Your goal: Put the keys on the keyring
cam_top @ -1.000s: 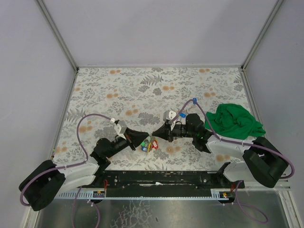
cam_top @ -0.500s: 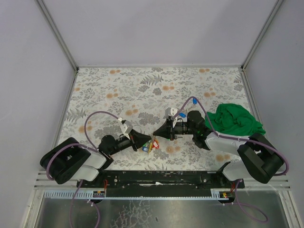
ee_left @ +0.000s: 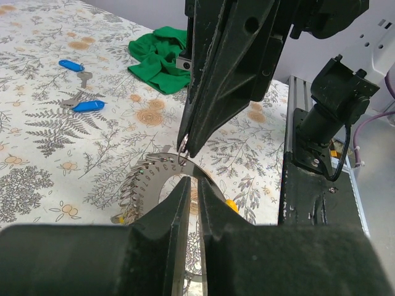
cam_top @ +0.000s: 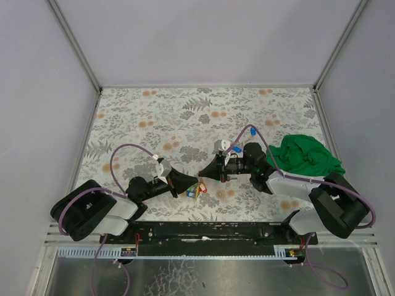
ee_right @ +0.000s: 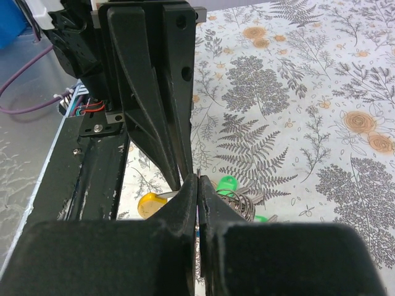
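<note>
Near the front edge of the surface [cam_top: 185, 111], I am watching both grippers meeting at the keyring [ee_left: 162, 168]. The left gripper [ee_left: 191, 182] jaws are pinching it, barely parted. The right gripper [ee_right: 197, 180] jaws are clamping its wire. Two blue-tagged keys [ee_left: 86, 106] are lying well apart from it, nearer the green cloth [ee_left: 159, 58].

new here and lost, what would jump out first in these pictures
Front and centre, the left pincer and the right pincer meet tip to tip, closed at the keyring with its bright tagged keys. A crumpled green cloth lies to the right, with two loose blue-tagged keys near it.
</note>
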